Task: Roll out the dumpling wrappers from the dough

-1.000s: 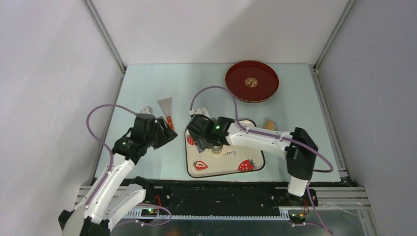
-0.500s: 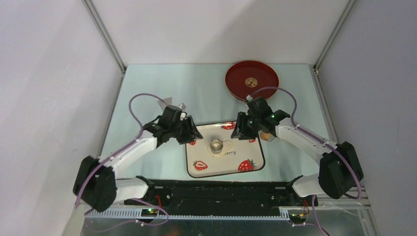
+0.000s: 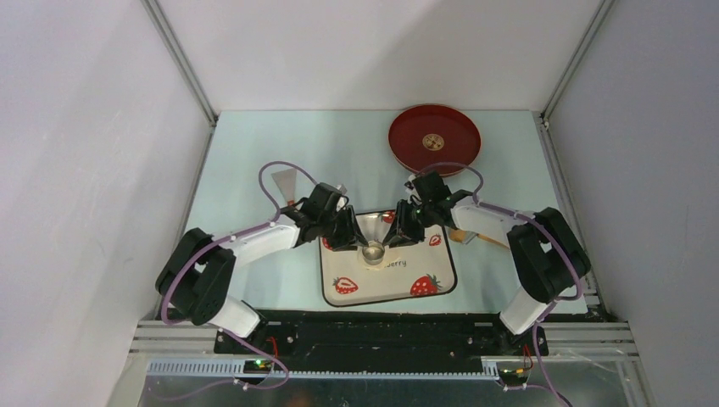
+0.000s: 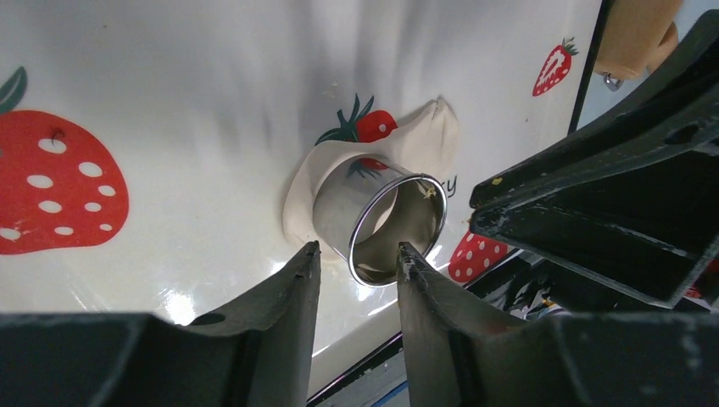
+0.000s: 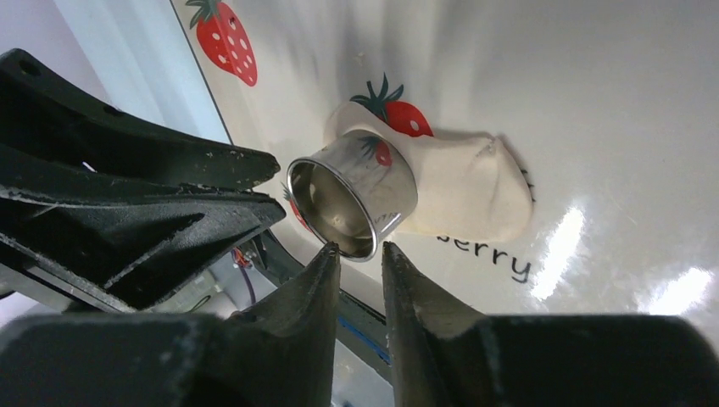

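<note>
The dough (image 3: 386,251) is a flattened cream-white sheet on the strawberry plate (image 3: 373,287). A steel ring cutter (image 3: 373,252) stands pressed into its left part. It shows in the left wrist view as dough (image 4: 424,136) around the cutter (image 4: 373,212), and in the right wrist view as dough (image 5: 466,186) and cutter (image 5: 356,191). My left gripper (image 3: 352,240) (image 4: 358,254) hangs just left of the cutter, its jaws a little apart at the rim. My right gripper (image 3: 397,235) (image 5: 359,250) hangs just right of it, with a narrow gap. No separate wrapper disc shows.
A red tray (image 3: 434,140) with a gold emblem lies at the back right. A metal scraper (image 3: 287,182) lies left of the plate. The wooden roller (image 3: 466,236) lies right of the plate, partly behind my right arm; it also shows in the left wrist view (image 4: 636,34).
A second ago my right gripper was over the cutter and my left arm was off to the left. The right one then drew back; now both grippers have closed in on the cutter.
</note>
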Tool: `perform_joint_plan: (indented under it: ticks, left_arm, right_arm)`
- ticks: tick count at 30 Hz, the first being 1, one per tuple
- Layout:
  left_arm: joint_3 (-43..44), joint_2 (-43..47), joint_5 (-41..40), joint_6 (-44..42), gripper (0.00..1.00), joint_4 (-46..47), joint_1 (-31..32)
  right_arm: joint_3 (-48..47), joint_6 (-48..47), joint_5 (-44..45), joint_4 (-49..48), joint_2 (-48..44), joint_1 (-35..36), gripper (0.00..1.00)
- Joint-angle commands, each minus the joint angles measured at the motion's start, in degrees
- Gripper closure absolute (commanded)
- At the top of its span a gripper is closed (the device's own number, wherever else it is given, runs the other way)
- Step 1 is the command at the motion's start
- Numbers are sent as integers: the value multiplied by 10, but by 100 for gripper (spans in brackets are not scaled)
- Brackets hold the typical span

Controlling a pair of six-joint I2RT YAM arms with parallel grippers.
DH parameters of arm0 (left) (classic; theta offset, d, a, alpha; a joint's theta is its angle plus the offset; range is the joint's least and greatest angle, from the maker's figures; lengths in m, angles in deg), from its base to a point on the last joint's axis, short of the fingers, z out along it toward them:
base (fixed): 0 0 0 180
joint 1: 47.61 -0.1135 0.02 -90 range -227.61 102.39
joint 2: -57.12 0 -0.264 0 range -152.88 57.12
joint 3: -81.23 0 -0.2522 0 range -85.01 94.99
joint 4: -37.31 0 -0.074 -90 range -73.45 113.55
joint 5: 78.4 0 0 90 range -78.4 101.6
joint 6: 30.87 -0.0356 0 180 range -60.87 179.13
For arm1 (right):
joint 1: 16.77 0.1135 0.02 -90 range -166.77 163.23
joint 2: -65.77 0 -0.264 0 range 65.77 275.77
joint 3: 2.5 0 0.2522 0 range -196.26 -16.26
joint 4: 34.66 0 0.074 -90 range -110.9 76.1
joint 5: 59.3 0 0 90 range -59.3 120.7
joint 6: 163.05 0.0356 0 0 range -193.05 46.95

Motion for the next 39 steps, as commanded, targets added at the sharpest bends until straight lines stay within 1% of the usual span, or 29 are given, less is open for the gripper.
perform_joint_plan:
  ticks: [1,3,11,15,21,25,28,30,31,33,35,39]
  left_arm:
    - [12,-1,1,-1,59,21,5]
    - [10,1,1,-1,63,22,5]
    - [2,-5,-2,-2,66,21,5]
    - [3,-14,-2,-3,71,21,8]
    - [3,-22,2,-1,75,21,10]
    - [5,-28,5,-1,77,22,10]
    - [6,-35,8,-1,83,23,11]
    - [7,-39,10,-1,89,23,13]
    - [7,-43,11,-1,93,23,13]
    - [8,-49,14,-1,98,24,14]
    - [8,-52,15,-1,100,24,16]
    - [6,-53,13,1,100,24,16]
  right_arm:
    - [-4,9,-28,-42,23,6,73]
    - [-4,11,-28,-47,30,7,74]
    - [-3,7,-24,-49,48,7,75]
    - [-3,6,-26,-52,54,9,76]
    - [-3,3,-24,-51,61,13,79]
    - [-4,3,-25,-53,68,18,84]
    - [-3,2,-23,-53,68,21,86]
    - [-4,0,-21,-51,68,23,88]
    - [-4,-1,-19,-51,68,24,90]
    - [-7,-7,-12,-46,70,28,92]
    - [-16,-23,2,-24,73,37,94]
    - [-23,-34,23,-3,76,50,97]
